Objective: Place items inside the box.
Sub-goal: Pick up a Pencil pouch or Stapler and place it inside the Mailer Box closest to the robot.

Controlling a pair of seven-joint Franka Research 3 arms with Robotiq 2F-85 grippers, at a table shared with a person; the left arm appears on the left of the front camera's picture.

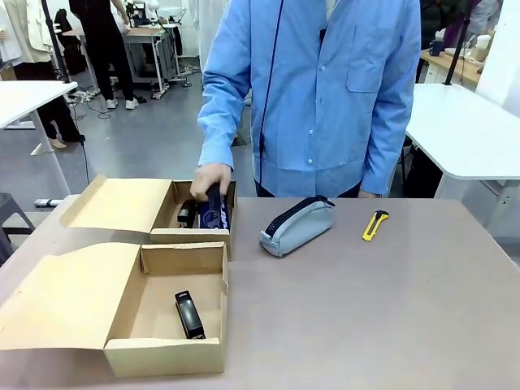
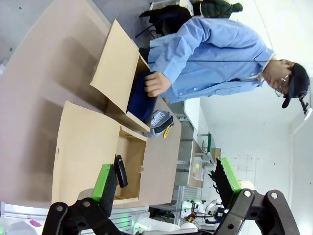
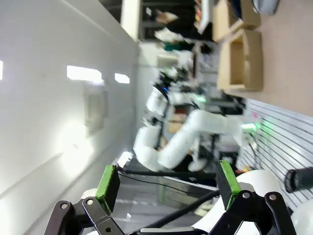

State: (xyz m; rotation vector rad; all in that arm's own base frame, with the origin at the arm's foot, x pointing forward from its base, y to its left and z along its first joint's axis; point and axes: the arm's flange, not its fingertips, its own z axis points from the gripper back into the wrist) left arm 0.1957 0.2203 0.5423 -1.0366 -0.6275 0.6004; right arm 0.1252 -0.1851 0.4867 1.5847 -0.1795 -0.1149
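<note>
While the left gripper (image 2: 164, 167) gapes (empty), a stapler (image 2: 120, 170) lies beyond; boxed.

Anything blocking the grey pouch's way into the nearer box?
Nothing visible does. Bare table lies between the grey pouch and the nearer box, which is open on top with one black stapler inside.

black stapler (image 1: 189, 315) in box (image 1: 162, 357), grey pouch (image 1: 297, 227) outside
</note>
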